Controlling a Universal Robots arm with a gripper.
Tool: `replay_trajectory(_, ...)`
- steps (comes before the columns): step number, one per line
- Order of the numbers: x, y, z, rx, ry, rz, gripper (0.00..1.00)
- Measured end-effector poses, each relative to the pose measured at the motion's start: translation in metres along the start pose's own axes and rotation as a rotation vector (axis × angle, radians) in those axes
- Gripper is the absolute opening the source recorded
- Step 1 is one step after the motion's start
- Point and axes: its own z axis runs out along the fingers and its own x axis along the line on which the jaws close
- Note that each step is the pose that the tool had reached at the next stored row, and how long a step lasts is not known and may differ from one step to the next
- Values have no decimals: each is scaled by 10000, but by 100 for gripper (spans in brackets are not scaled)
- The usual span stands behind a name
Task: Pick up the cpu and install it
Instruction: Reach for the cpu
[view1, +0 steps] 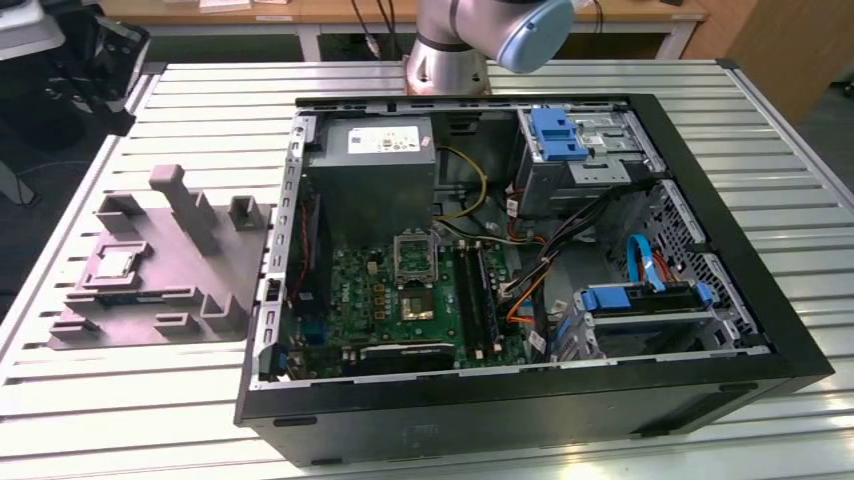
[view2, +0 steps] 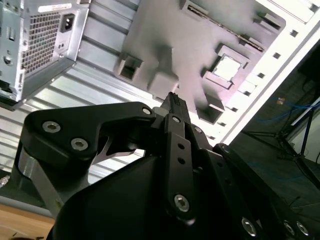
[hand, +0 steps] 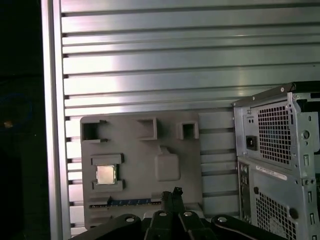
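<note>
jaws look pressed together with nothing between them, the gripper (hand: 176, 193) hanging high above the slatted table (hand: 150, 65) and well clear of everything on it. the cpu (hand: 105, 174) lies flat in a square recess of the grey moulded fixture (hand: 142, 145), which sits on the table beside the open computer case (view1: 534, 400), on the exterior view's left. by its look the chip is light, rigid and thin, with a smooth metal top that could slip, and its underside is likely delicate. two opposite edges seem the place to pinch, kept level, though the recess walls leave little room.
</note>
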Motion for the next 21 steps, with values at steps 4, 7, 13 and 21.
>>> replay_trajectory(4,168,-12,3,-1,-1,1,11)
replay_trajectory(7,277,-20,6,-1,0,-1,11)
replay_trajectory(13,506,-38,14,-1,1,0,11)
replay_trajectory(21,794,-60,25,-1,2,1,11)
